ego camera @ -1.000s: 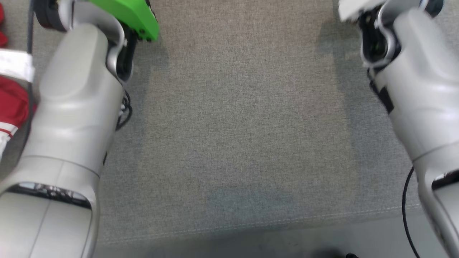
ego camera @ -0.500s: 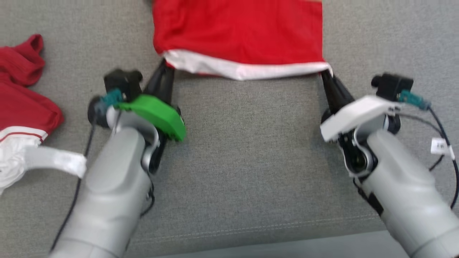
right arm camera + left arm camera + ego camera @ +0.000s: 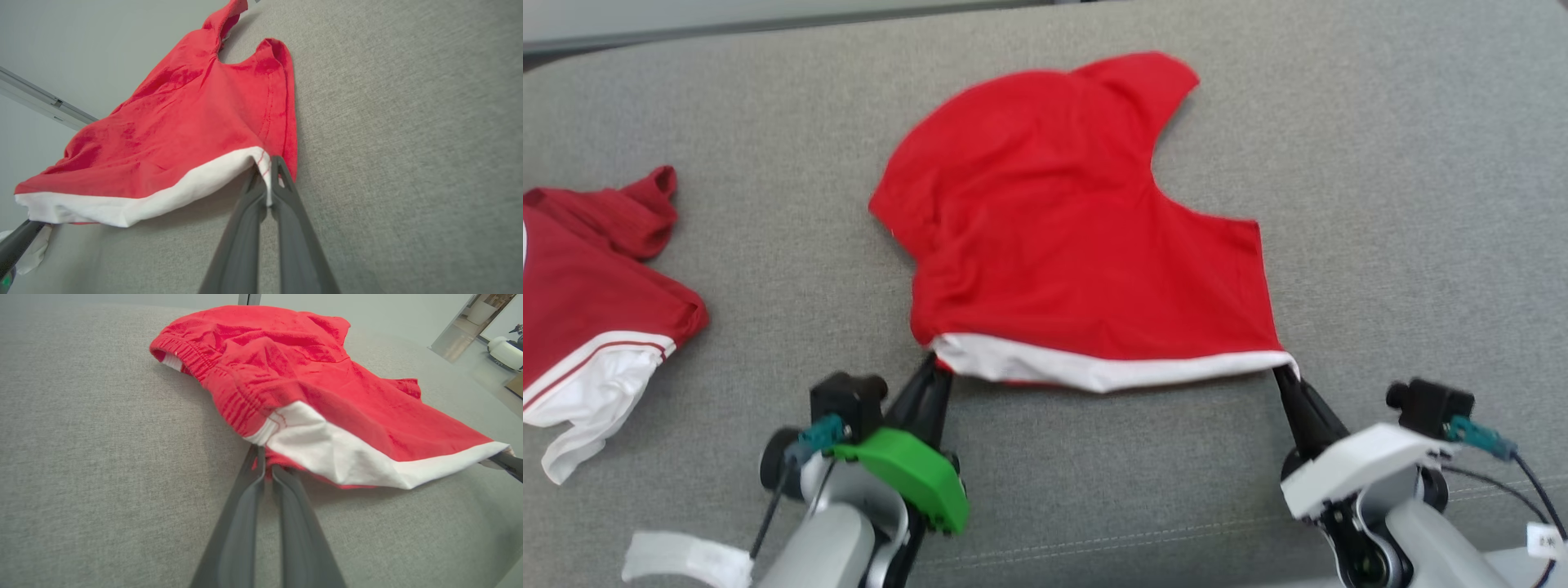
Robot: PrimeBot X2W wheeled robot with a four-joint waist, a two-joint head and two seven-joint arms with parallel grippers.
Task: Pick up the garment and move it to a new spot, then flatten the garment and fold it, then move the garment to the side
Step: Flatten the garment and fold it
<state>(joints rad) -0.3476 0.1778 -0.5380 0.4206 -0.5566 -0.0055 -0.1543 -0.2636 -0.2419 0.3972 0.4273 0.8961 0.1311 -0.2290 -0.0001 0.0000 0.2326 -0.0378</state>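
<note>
Garment (image 3: 1078, 245): red w/ a white hem band, lying mid-cushion in head view. It's mostly spread flat; far end is rounded, w/ a curved cut-out on its R side. White hem faces the robot & runs btwn the two grippers, sagging a bit in the middle. Hem looks raised slightly off the grey cushion (image 3: 1380, 204), w/ shadow under it. Rest of the cloth rests on the cushion w/ soft wrinkles. L wrist view shows a gathered, ribbed edge along the garment's L side.

L gripper (image 3: 935, 369): fingers pressed together, pinching the near-L hem corner. L wrist view shows the red/white corner caught at the tips. Green cover (image 3: 907, 478) sits on that wrist, w/ a black camera block (image 3: 848, 400) just beside it.

R gripper (image 3: 1282, 376): fingers closed on the near-R hem corner; R wrist view shows white cloth nipped btwn the tips. White cover (image 3: 1347, 474) sits on that wrist.

Both grippers are low, near the cushion's front edge, well apart, one per corner.

Further out: 2nd garment (image 3: 596, 302), darker red w/ a white part, lies crumpled at the far L of the cushion, well apart from the first. White strip (image 3: 686, 559) at lower L, by the L arm
</note>
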